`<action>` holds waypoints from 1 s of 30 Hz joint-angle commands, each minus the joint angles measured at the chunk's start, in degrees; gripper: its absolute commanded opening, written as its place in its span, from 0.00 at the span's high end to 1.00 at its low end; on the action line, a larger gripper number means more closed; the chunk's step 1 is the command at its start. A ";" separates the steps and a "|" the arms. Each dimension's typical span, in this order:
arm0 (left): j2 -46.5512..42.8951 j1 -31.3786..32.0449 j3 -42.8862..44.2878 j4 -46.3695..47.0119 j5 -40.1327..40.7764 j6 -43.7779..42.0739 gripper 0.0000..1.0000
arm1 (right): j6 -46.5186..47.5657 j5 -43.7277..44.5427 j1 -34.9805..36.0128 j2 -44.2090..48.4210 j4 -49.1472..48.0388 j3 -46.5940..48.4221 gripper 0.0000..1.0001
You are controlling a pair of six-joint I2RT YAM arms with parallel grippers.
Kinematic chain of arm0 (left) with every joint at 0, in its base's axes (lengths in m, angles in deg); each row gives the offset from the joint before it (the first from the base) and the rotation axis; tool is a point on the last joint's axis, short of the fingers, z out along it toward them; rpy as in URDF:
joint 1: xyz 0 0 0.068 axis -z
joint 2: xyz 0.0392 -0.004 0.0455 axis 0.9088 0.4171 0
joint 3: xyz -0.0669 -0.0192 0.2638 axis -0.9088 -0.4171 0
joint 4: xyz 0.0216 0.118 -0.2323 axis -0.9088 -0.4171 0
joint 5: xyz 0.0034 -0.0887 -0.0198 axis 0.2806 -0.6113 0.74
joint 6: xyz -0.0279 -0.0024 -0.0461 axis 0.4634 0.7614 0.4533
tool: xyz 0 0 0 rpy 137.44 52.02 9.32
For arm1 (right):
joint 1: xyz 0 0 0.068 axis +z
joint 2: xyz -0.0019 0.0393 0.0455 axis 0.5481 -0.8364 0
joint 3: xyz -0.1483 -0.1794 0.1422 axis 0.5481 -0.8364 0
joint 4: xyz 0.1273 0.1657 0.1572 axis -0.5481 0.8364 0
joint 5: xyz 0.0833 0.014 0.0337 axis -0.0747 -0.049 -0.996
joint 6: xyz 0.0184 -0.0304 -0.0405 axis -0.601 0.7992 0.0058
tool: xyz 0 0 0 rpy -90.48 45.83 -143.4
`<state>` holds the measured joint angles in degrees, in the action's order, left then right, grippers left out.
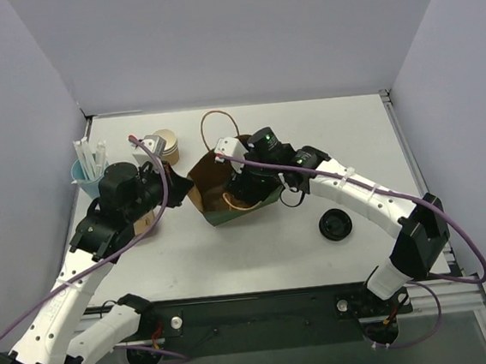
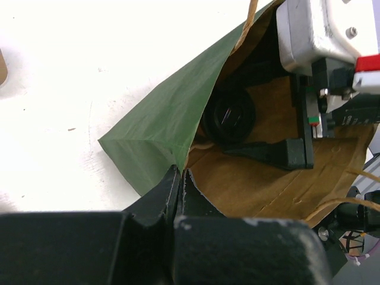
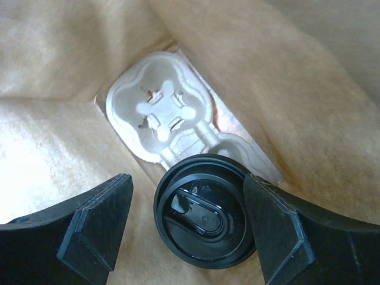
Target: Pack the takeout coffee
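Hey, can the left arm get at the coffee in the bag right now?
Probably not. The left gripper is shut on the bag at its rim, holding it open, and the right gripper fills the mouth, its jaws standing open either side of the coffee.

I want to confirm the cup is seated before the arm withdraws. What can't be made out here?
1. Right wrist view: the takeout coffee shows only its lid, which hides the cup body and whether it sits in the pulp tray.
2. Top view: the right end effector and the walls of the green bag hide the cup.
3. Left wrist view: the lid is dark and partly hidden by the bag's flap.
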<state>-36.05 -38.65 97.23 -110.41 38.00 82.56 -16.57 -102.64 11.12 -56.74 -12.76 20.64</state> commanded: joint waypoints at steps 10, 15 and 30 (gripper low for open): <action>2.54 -0.07 6.67 -7.31 1.81 4.73 1.00 | -1.12 -1.74 2.05 1.89 3.06 2.93 0.35; 3.78 -0.07 6.67 -8.54 2.77 5.18 1.00 | 0.02 -2.01 1.87 1.54 3.86 3.63 0.38; 6.77 -0.24 11.59 -7.40 8.57 5.97 0.61 | -2.00 -1.05 0.20 -0.75 4.12 13.73 0.43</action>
<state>-29.20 -38.71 104.68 -118.91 43.84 88.15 -17.82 -103.69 11.76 -56.96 -8.63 31.22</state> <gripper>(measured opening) 0.330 0.577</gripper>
